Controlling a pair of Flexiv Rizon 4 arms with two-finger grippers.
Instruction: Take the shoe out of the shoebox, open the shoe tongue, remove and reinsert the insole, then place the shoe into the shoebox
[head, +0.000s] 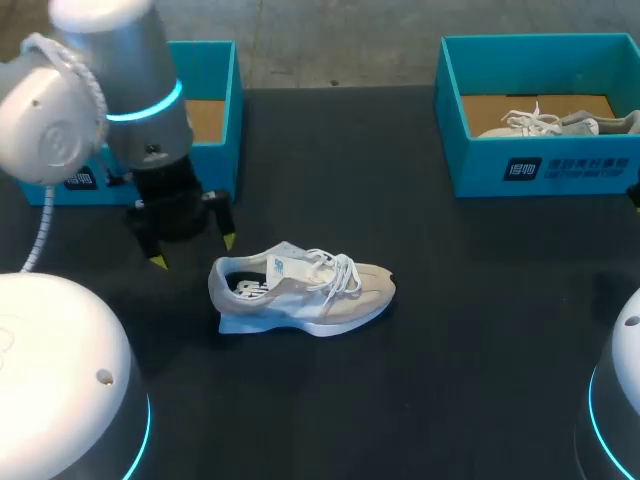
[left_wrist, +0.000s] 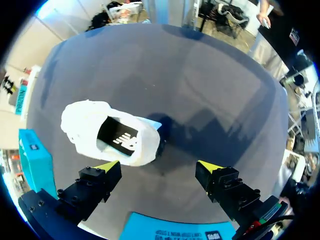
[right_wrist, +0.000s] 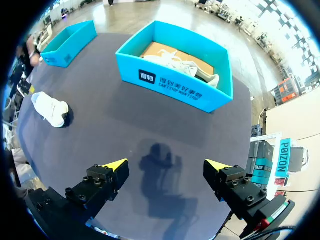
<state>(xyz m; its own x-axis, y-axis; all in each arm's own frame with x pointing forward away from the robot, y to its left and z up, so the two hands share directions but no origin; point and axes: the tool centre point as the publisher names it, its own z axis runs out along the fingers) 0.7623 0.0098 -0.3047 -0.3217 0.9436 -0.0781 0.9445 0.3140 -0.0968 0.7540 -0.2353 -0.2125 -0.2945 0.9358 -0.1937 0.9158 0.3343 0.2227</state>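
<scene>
A white and beige shoe (head: 300, 290) with white laces stands upright on the dark table (head: 420, 350), toe to the right; its dark insole shows through the heel opening (left_wrist: 120, 138). My left gripper (head: 192, 252) hangs open just left of the heel, empty; in its wrist view the left gripper (left_wrist: 157, 167) has the shoe (left_wrist: 107, 132) ahead of its left finger. Behind it stands the teal left shoebox (head: 215, 95). My right gripper (right_wrist: 165, 165) is open and empty over bare table, with the right shoebox (right_wrist: 175, 75) ahead of it.
The teal right shoebox (head: 540, 160) at the back right holds another white shoe (head: 560, 123). In the right wrist view the table shoe (right_wrist: 50, 109) lies far off beside the left shoebox (right_wrist: 70, 42). My arm bases (head: 60, 380) fill the near corners.
</scene>
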